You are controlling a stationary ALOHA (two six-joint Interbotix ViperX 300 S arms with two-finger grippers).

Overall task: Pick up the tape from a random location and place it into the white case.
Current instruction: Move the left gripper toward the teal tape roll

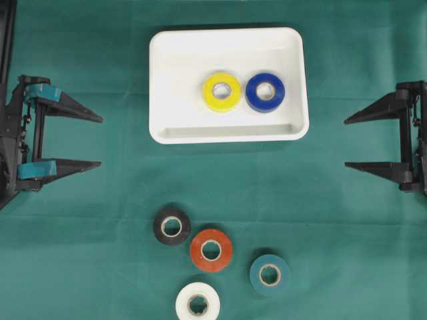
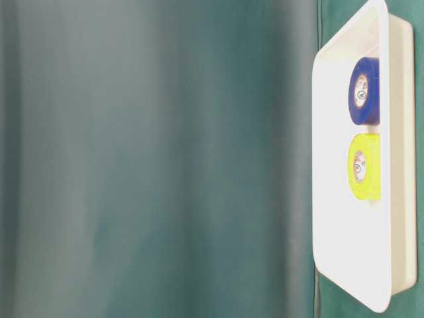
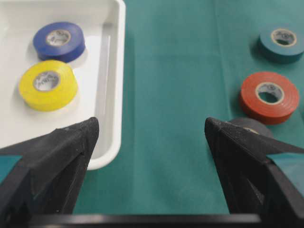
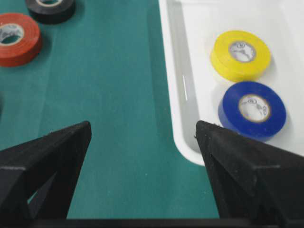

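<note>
Both black grippers, left (image 1: pixel 100 141) and right (image 1: pixel 347 143), stand wide apart, holding nothing. The shallow white plastic case (image 1: pixel 167 127) holds a yellow tape roll (image 1: pixel 221 91) beside a blue one (image 1: pixel 265 92) (nearly touching).

We see a dark green cloth (image 1: pixel 87 267) spread over the counter (image 1: pixel 360 60), reaching every edge of the overhead view. Its surface is matte and faintly creased, with soft fold lines running across and along it. From the left wrist view, two shallow creases (image 3: pixel 137 95) run away from us. In the table-level view, the cloth fills the left as a blurred grey-green expanse with soft bands, and we cannot make out any detail there.
</note>
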